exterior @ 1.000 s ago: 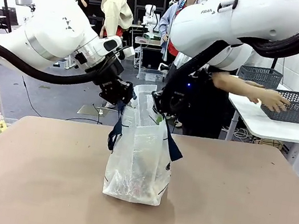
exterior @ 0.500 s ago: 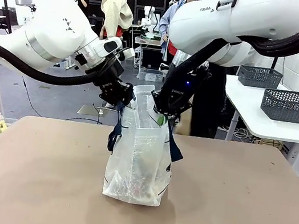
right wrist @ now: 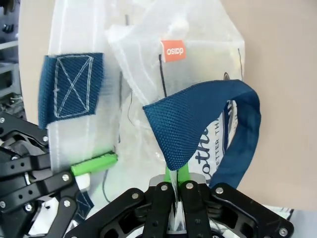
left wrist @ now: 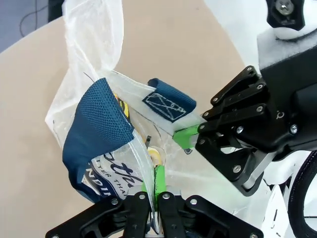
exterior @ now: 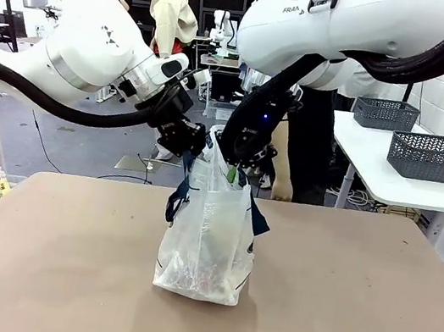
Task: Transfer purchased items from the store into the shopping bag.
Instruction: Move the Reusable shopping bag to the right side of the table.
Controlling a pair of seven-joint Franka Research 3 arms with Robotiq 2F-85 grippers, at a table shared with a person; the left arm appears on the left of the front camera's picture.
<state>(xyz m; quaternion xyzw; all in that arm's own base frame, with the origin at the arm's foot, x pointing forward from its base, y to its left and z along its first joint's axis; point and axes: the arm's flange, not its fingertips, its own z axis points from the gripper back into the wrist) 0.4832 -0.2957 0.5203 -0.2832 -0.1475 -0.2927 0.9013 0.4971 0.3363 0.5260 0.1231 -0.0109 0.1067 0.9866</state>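
Shopping bag (exterior: 207, 241) pinched by left claw (exterior: 197, 149), right claw (exterior: 233, 168); store basket (exterior: 438, 159) well behind.

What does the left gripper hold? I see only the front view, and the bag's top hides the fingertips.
Observer: The left wrist view shows the left gripper shut on the thin plastic rim of the shopping bag.
Operator: And the right gripper?
Observer: In the right wrist view, the right gripper is shut on the rim too, just below a navy handle that loops over it.
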